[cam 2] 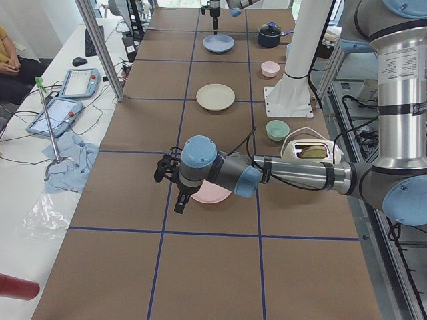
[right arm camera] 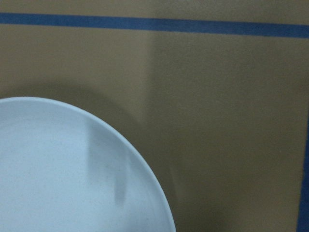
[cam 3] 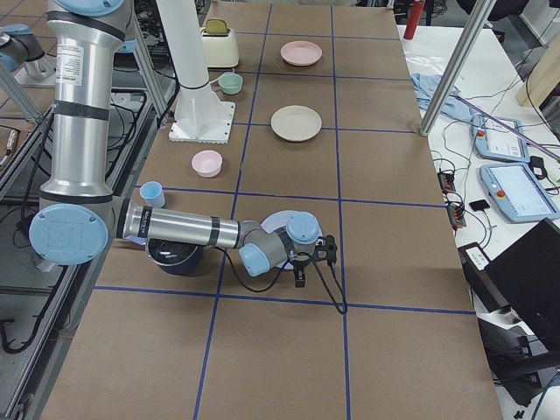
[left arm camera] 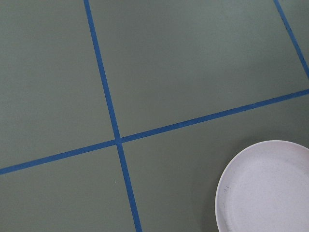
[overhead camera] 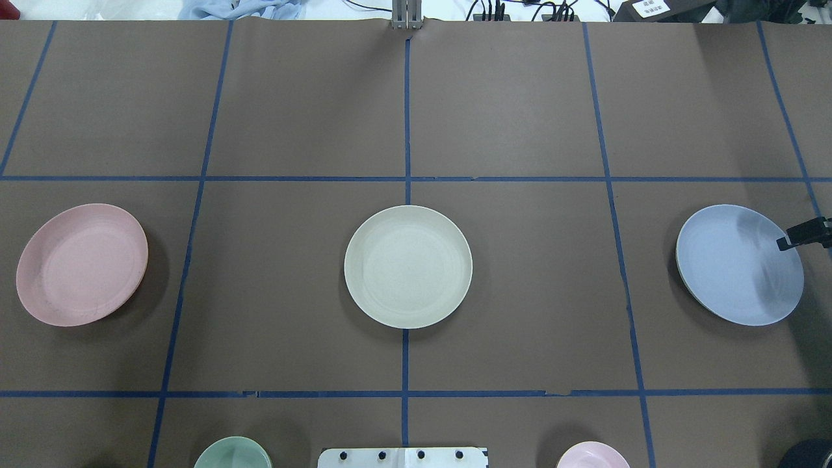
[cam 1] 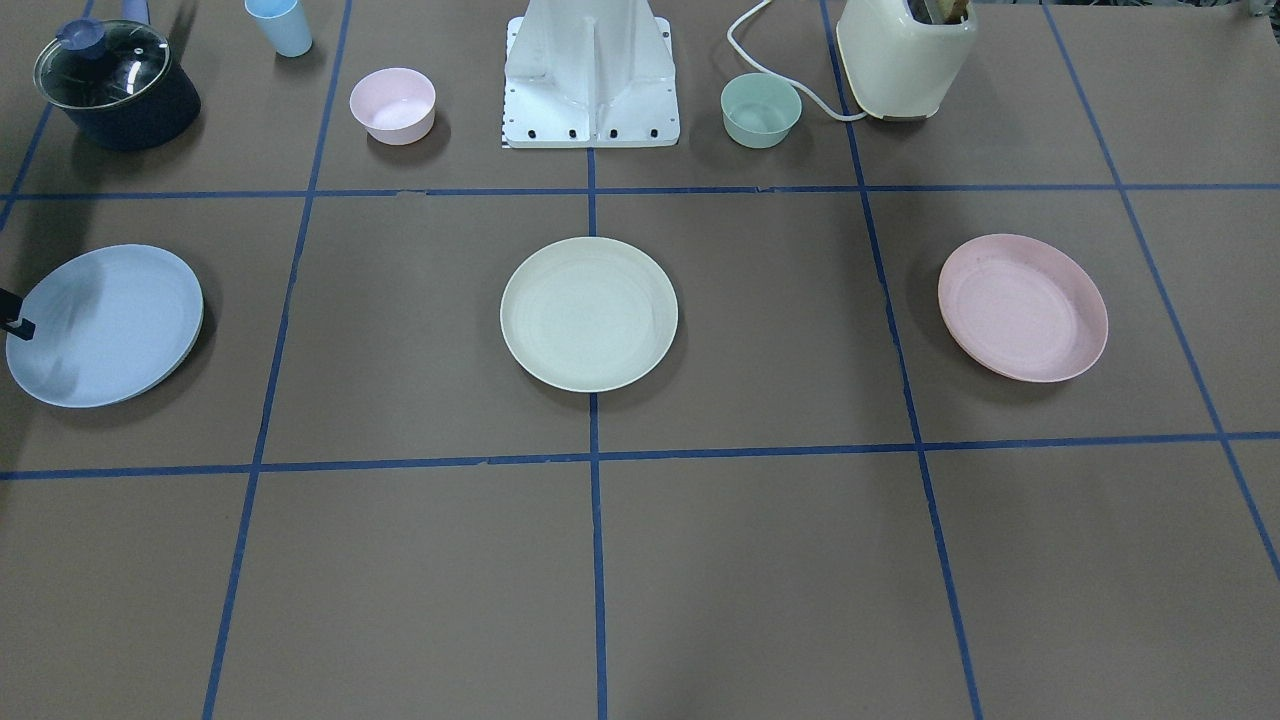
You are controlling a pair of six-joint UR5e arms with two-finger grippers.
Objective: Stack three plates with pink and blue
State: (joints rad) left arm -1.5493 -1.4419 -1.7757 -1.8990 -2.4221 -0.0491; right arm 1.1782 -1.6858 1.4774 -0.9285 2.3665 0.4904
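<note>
1. Three plates lie flat in one row across the table [overhead camera: 520, 97], well apart, and none is stacked yet. The pink plate [overhead camera: 81, 263] is on the robot's left, the cream plate [overhead camera: 407, 266] is in the middle in front of the base, and the blue plate [overhead camera: 734, 273] is on the robot's right.
2. The right gripper [overhead camera: 796, 237] reaches over the outer rim of the blue plate and throws a shadow on it. Only a small black part of it shows, so it cannot be told if the jaws are apart or together, but they do not touch the plate.
3. The left gripper [cam 2: 172, 187] hangs just beside the pink plate, on the side away from the robot. It shows only in the side view, so the state of its jaws cannot be told.
4. The plates look like light, stiff, matte plastic, probably not fragile. Being light, one may slide on the smooth table cover when it is pushed.
5. The raised rim is probably the only good place to hold: one finger inside it and one under the outer edge. The rim sits low, so the lower finger must come close to the table.
6. The count is three plates, one of each colour. There are also two small bowls, a pink bowl [cam 1: 392, 105] and a green bowl [cam 1: 761, 110], as well as one blue cup [cam 1: 280, 25], one lidded pot [cam 1: 115, 85] and one toaster [cam 1: 905, 55].
</note>
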